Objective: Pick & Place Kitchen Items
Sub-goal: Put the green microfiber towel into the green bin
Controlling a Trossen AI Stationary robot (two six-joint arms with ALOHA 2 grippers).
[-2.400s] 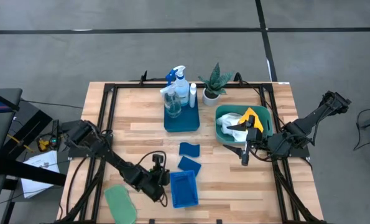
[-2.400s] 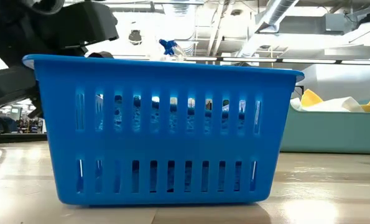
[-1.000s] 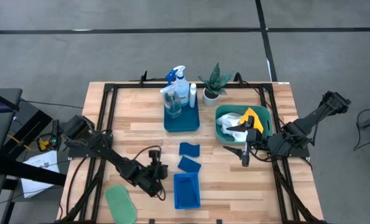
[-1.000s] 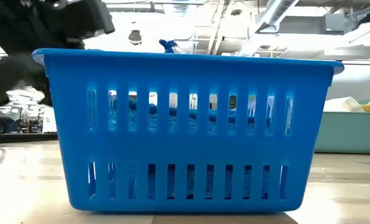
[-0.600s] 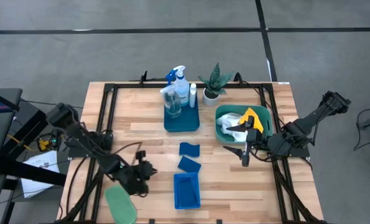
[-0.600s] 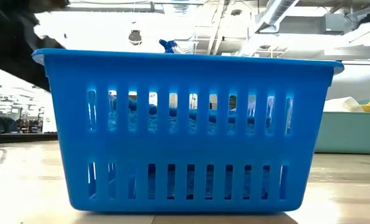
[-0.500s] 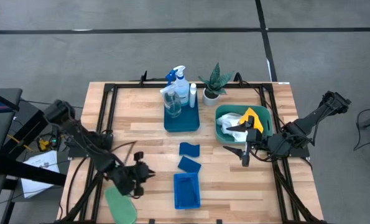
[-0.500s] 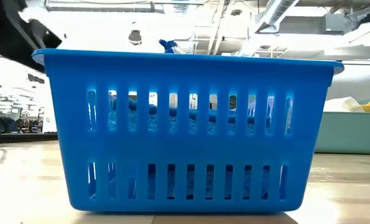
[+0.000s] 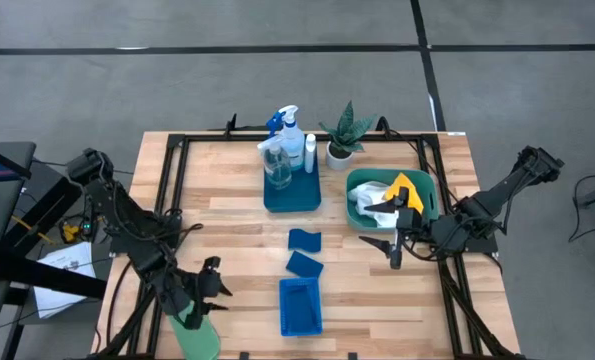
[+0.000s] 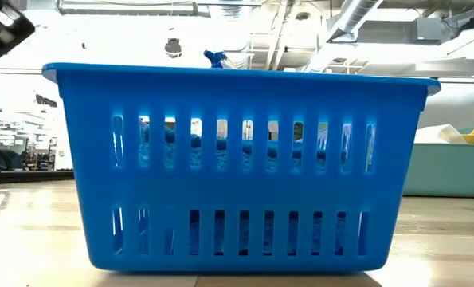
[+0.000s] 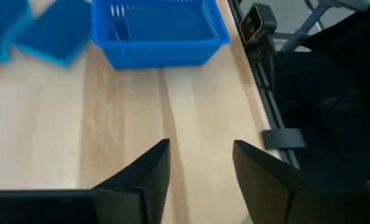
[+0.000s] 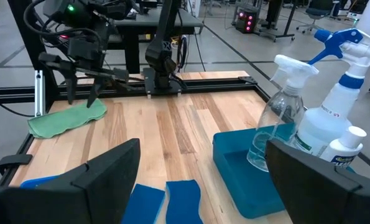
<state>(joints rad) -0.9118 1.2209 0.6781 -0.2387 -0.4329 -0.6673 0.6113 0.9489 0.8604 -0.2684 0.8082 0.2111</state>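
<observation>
The left gripper (image 9: pixel 210 282) is hanging part-open over the green cloth (image 9: pixel 196 330) — partly hidden; the right gripper (image 9: pixel 390 246) is waiting wide open, empty.

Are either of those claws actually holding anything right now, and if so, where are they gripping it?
No. The left gripper is open and empty above the green cloth; the right gripper waits open by the teal tub.

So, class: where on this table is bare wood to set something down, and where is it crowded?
Free: the wood left of the blue tray, and the near right corner beside the blue basket. Crowded: around the sponges and by the teal tub, where the right tool waits.
</observation>
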